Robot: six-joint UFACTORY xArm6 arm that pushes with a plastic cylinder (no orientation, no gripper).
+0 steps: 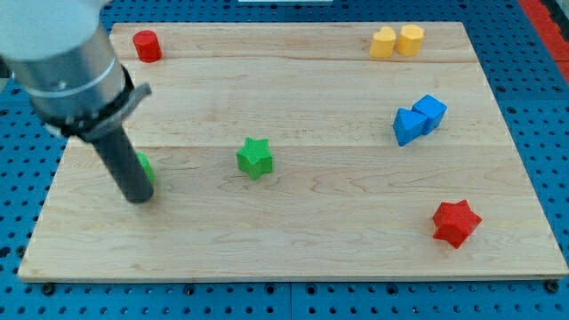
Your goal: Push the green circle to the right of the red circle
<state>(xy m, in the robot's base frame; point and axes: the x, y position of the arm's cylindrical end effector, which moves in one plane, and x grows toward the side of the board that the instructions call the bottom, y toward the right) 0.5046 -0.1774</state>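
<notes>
Right, here's your board:
My tip (140, 197): down on the bench at the view's left, just below the middle height, planted against the green circle.
Green circle (144, 166): mostly hidden behind the rod, only a sliver of its right edge peeks out, so you see little of its shape.
Red circle (147, 45): up in the view's top left corner, well apart from the green circle and almost straight above it.
Green star (255, 157): sits near the middle, to the right of my tip, clear of it.
Yellow blocks (397, 41): two, touching side by side at the view's top right.
Blue blocks (419, 119): two, pressed together at the right, below the yellow pair.
Red star (456, 222): alone at the view's bottom right.
Bench (311, 249): pale wooden board on a blue pegboard.
Gripper: you have none here, just the straight dark rod, so no jaws to report.
</notes>
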